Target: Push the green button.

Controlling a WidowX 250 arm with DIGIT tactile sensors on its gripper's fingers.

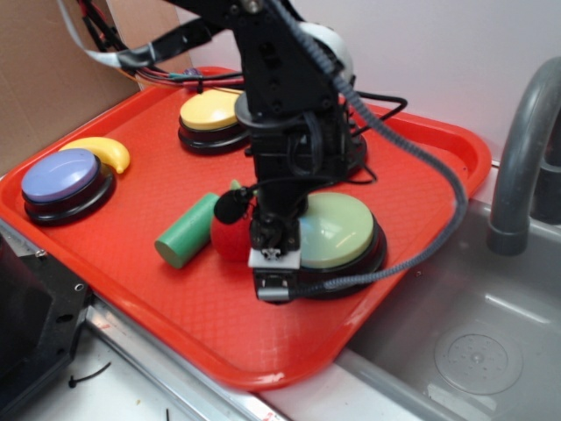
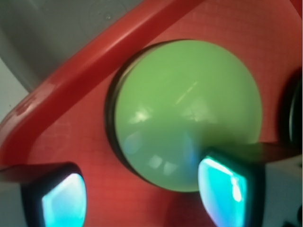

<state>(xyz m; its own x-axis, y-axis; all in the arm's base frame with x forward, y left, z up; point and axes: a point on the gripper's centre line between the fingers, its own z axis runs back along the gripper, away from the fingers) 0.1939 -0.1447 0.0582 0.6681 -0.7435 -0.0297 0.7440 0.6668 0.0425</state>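
The gripper (image 2: 142, 194) hangs spread over the green button's (image 2: 187, 109) near edge. The button sits close to the red tray's (image 2: 85, 75) rim, bare tray between.

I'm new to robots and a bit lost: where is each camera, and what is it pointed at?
Exterior: off the robot, above the red tray's near edge, looking down across it; shows the black arm and the tool low at the green button.
Wrist: on the arm, looking straight down at the green button; two fingers show.
Shared: button, tray, tool.
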